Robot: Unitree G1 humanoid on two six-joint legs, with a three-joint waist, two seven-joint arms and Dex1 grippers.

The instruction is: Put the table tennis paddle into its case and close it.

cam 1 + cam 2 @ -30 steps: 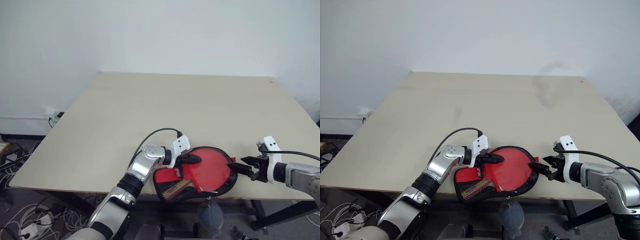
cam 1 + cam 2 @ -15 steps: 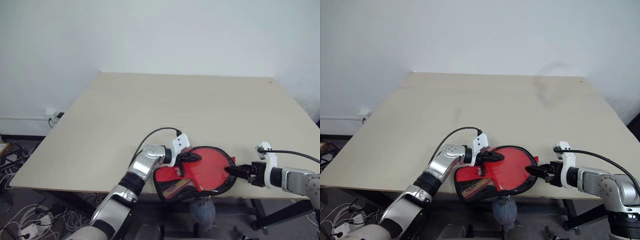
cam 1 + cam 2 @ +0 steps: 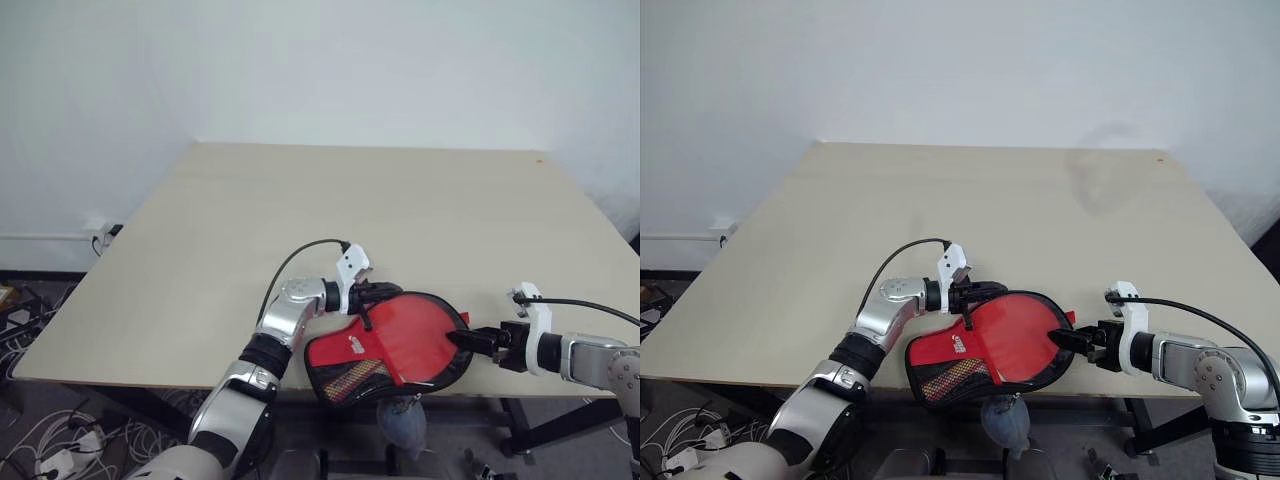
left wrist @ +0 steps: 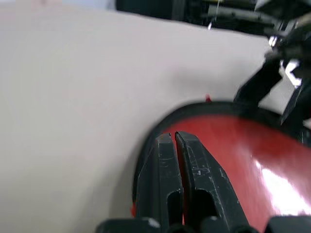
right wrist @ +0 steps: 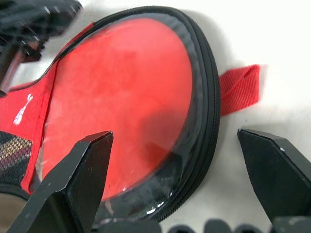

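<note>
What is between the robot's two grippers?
The case lies between the left gripper and the right gripper, seen in both eye views.

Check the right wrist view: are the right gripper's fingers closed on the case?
No. The right gripper stands wide open, its fingers either side of the case rim without pinching it.

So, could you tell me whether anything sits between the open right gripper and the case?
Nothing visible does: the right gripper, jaws wide, sits right at the round end of the case, with only bare table and the case's red loop there.
</note>
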